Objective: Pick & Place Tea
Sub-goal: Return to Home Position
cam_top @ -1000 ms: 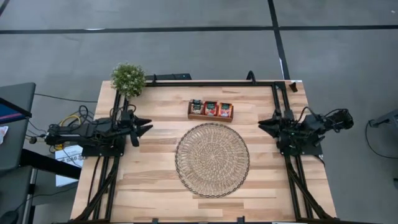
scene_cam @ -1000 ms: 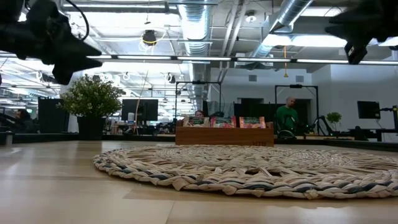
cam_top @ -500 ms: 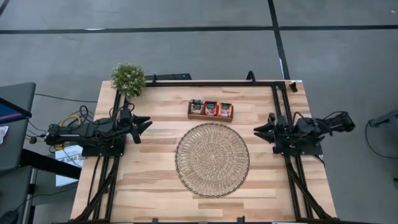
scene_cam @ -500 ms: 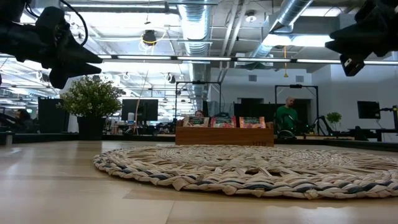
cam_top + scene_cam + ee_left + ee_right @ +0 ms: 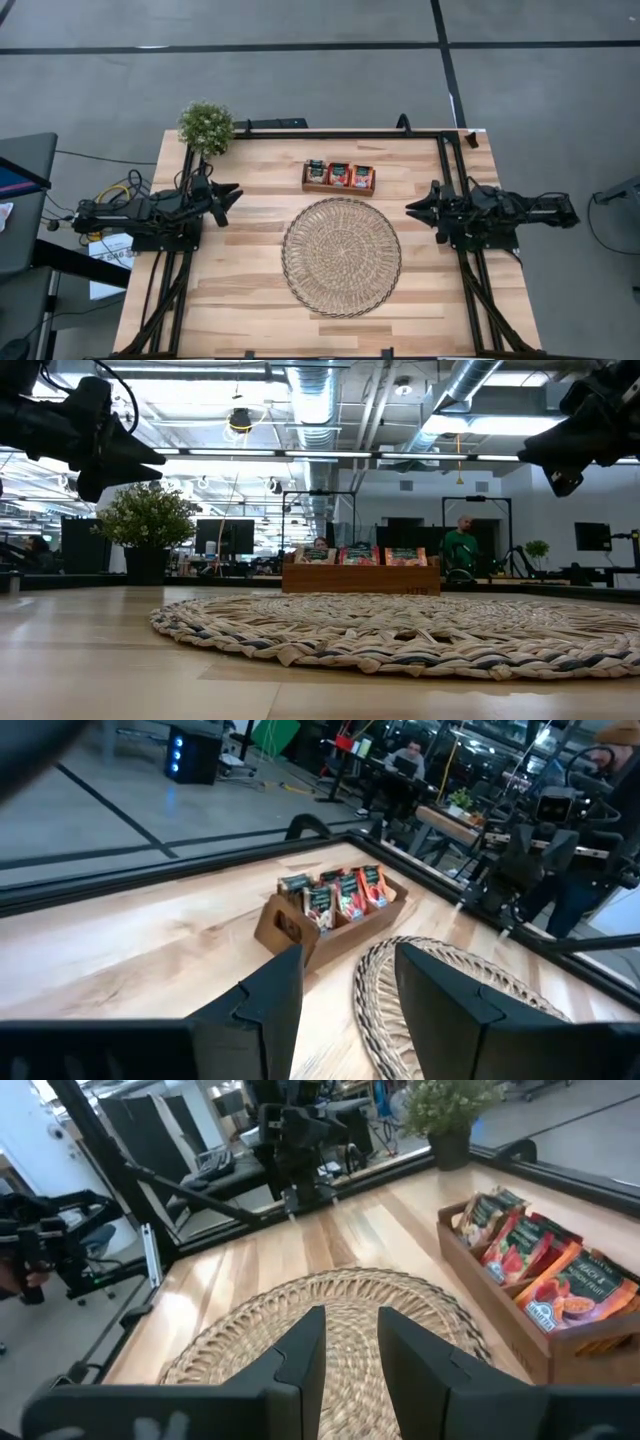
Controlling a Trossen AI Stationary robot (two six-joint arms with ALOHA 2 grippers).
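Observation:
The tea is a set of small sachets, red-orange and whitish-green, standing upright in a small brown wooden tray at the far middle of the table. The sachets also show in the left wrist view and the right wrist view. My left gripper hovers open above the table's left side, pointing right. My right gripper hovers open above the right side, pointing left. In both wrist views, left and right, nothing lies between the fingers.
A round woven straw mat lies on the table's middle, just in front of the tray. A potted green plant stands at the far left corner. Black frame rails run along the far edge and both sides.
My right gripper has turned slightly, still pointing toward the table's left, and the gripper has sunk a little. My left gripper has turned slightly toward the far edge, staying in place. The tea, tray and mat have not moved.

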